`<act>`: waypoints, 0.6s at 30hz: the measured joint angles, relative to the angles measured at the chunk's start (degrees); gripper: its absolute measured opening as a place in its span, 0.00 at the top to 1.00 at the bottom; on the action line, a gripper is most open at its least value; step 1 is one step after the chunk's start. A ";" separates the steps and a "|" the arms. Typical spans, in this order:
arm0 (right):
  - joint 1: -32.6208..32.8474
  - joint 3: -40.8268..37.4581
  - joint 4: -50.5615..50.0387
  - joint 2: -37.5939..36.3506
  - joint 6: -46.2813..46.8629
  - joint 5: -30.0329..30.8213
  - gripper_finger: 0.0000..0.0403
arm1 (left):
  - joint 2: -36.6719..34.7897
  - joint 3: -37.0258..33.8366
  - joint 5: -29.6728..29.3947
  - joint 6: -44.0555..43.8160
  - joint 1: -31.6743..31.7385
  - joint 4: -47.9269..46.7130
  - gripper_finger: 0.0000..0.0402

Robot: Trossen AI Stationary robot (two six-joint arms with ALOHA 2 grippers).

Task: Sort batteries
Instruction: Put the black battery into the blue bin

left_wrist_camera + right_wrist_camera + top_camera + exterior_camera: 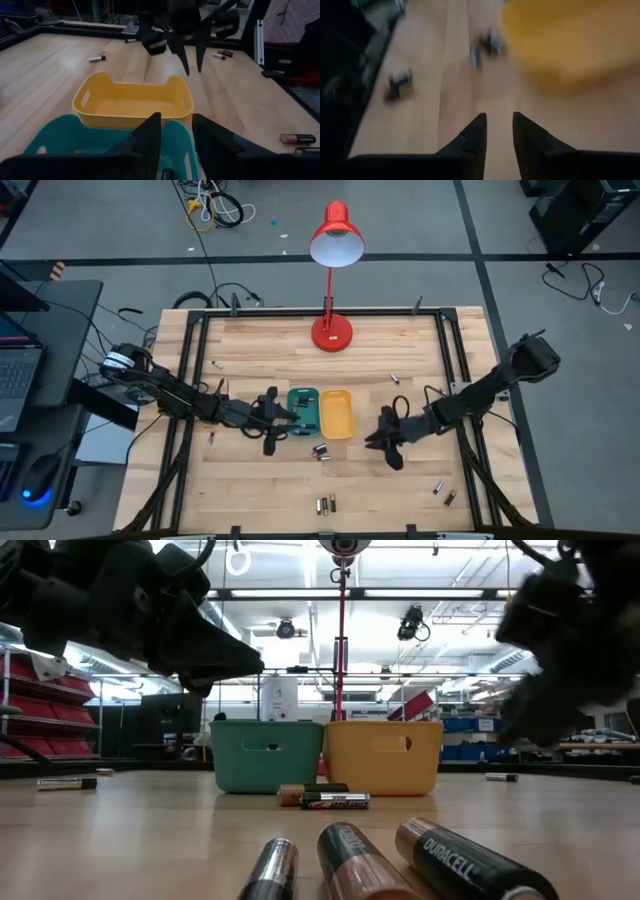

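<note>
The teal tray (302,410) and the yellow tray (337,413) stand side by side at mid-table. My left gripper (287,420) (177,134) hovers open over the teal tray (60,137), its fingers empty; a dark battery end (167,174) shows in the tray below them. My right gripper (386,446) (496,131) is nearly closed and empty, low over the wood to the right of the yellow tray (570,40). Loose batteries lie on their sides on the table: three in front of the trays, and a group (326,503) (350,860) near the near edge.
A red desk lamp (331,330) stands at the far middle of the table. More batteries lie scattered at the near right (443,493), far right (395,378), far left (215,365) and left (210,438). Black rails (190,380) run along both table sides.
</note>
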 joint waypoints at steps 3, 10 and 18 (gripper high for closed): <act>2.33 0.00 -4.86 -0.17 6.95 -2.21 0.82 | 0.00 0.00 0.00 0.00 -0.05 -0.03 0.68; 7.66 3.25 -14.82 -0.30 17.76 -8.01 0.82 | 0.00 0.00 -0.02 0.00 -0.05 1.69 0.68; 10.82 14.59 -39.45 -0.30 23.84 -12.16 0.82 | -0.02 0.00 -0.02 0.00 -0.05 2.62 0.68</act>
